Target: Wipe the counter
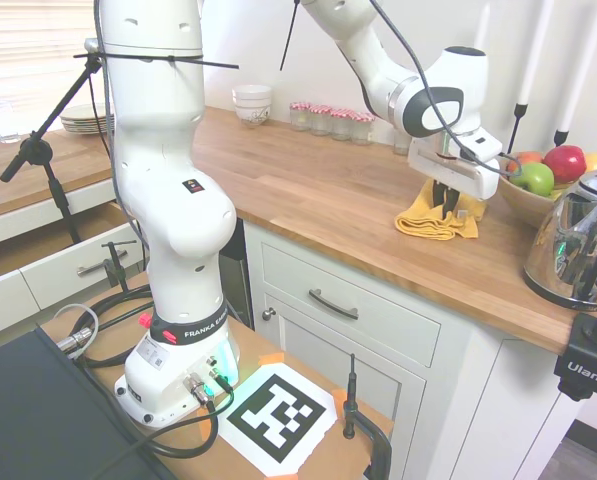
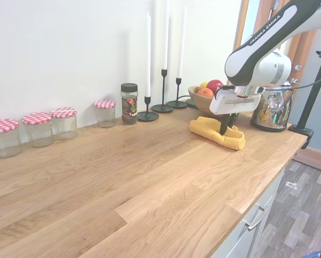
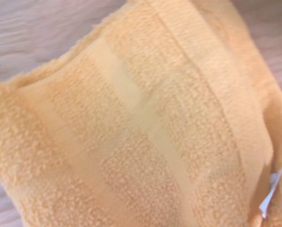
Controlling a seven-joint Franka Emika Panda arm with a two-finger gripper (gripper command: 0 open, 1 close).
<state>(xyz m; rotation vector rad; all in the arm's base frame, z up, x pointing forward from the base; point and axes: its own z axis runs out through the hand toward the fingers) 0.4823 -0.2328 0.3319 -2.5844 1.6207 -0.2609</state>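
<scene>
The counter [image 1: 308,190] [image 2: 122,177] is a long warm-brown butcher-block top over white cabinets. A folded yellow towel [image 1: 423,222] [image 2: 208,129] lies on it near the fruit bowl. My gripper [image 1: 446,212] [image 2: 225,132] points straight down into the towel, and its dark fingers are pressed into the bunched cloth and look closed on it. The wrist view is filled by the towel [image 3: 131,132] from very close, with a small white tag at one edge and bare wood around it.
A fruit bowl [image 1: 538,185] [image 2: 206,94] and a steel kettle [image 1: 578,245] [image 2: 270,110] stand just beyond the towel. Along the wall are black candlesticks [image 2: 163,80], a spice jar [image 2: 129,103], checked-lid jars [image 1: 328,118] [image 2: 36,126] and stacked white bowls [image 1: 252,103].
</scene>
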